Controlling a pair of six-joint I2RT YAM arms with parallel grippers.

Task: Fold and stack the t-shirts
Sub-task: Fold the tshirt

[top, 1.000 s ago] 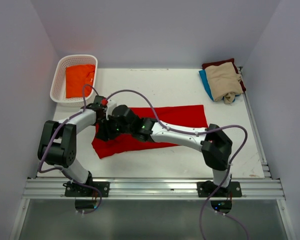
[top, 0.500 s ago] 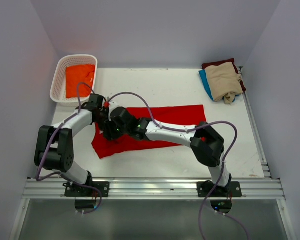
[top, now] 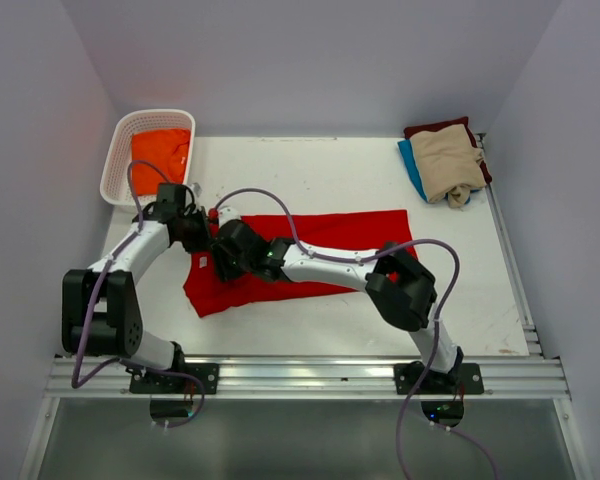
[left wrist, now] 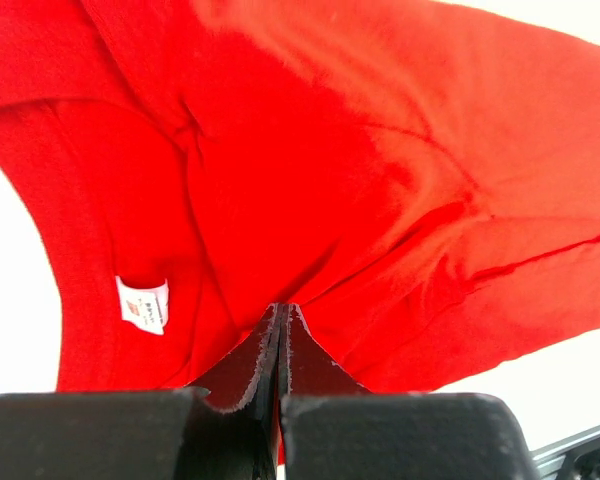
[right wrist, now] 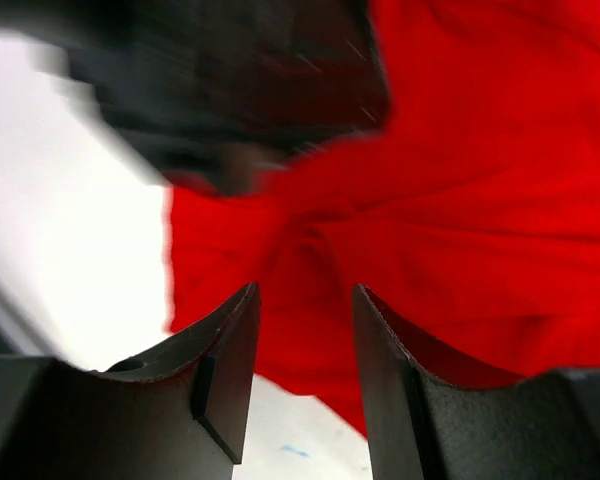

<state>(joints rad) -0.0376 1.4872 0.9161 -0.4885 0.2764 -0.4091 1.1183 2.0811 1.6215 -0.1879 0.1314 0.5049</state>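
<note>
top: right arm (top: 325, 266) covers the left-middle of red shirt (top: 360, 230) | blue shirt (top: 412, 170) and maroon shirt (top: 435, 128) mostly buried under beige shirt (top: 447, 160), only edges peek out | left wrist: red shirt runs off the top and sides, tag (left wrist: 143, 304) print too tiny to read | right wrist: dark blob (right wrist: 230, 90) up top, way too blurry to call

The spread shirt (top: 350, 235) lies on the table (top: 310, 165), under both pairs of fingers and reaching well to their right. The left gripper (left wrist: 282, 312) is shut above it, with the tag (left wrist: 142, 303) just left of the tips. The right gripper (right wrist: 305, 300) is just beside it, on the right. Behind the left fingers (left wrist: 245, 370) sits a basket (top: 115, 170) with a second shirt (top: 160, 158) in it. Well right and behind is a stack (top: 447, 160).
</note>
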